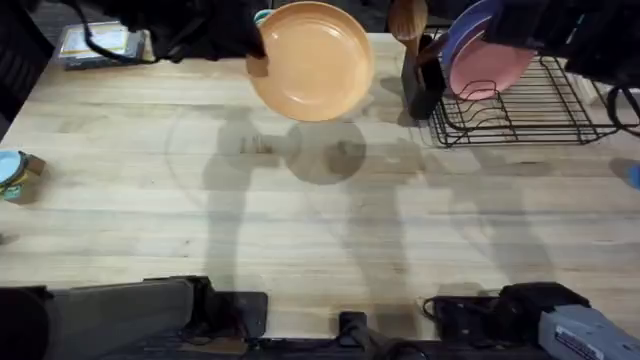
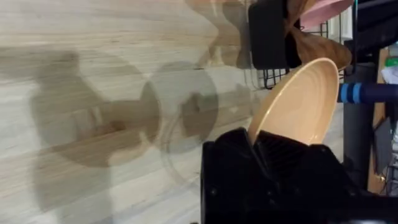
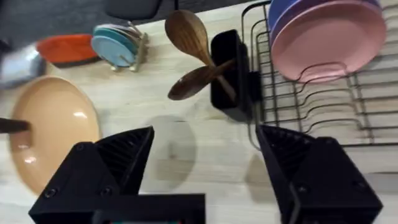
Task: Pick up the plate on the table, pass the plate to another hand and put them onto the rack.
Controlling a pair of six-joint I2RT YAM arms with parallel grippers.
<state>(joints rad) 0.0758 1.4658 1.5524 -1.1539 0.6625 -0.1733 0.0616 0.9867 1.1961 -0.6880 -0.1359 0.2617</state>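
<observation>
A wide table (image 1: 150,190) of pale wood planks, seen from above. At its far left edge sits a small light-blue object beside a little wooden block; a stack of papers (image 1: 95,43) lies at the far left corner.

Left of centre, the left arm reaches across the far side, dark and blurred. The left gripper (image 2: 255,146) is clamped on the rim of the plate (image 1: 312,60) — a round, glossy orange-tan plate held up off the table, its round shadow lying on the wood beneath. In the left wrist view the rim disappears between the black fingers and the plate stands tilted on edge.

Just right of the plate, a black utensil holder (image 1: 422,85) holds wooden spoons (image 1: 408,18). Beside it stands the rack (image 1: 530,105), black wire, with a pink plate (image 1: 490,68) and a blue-violet plate (image 1: 462,30) upright in its slots.

The right gripper (image 3: 205,155) hangs above the table near the holder, its two black fingers spread wide and holding nothing — the orange-tan plate is off to one side of it, apart from it. Beyond, in the right wrist view, small light-blue plates (image 3: 115,43) sit in a wooden stand, an orange-red dish (image 3: 65,48) beside them.
</observation>
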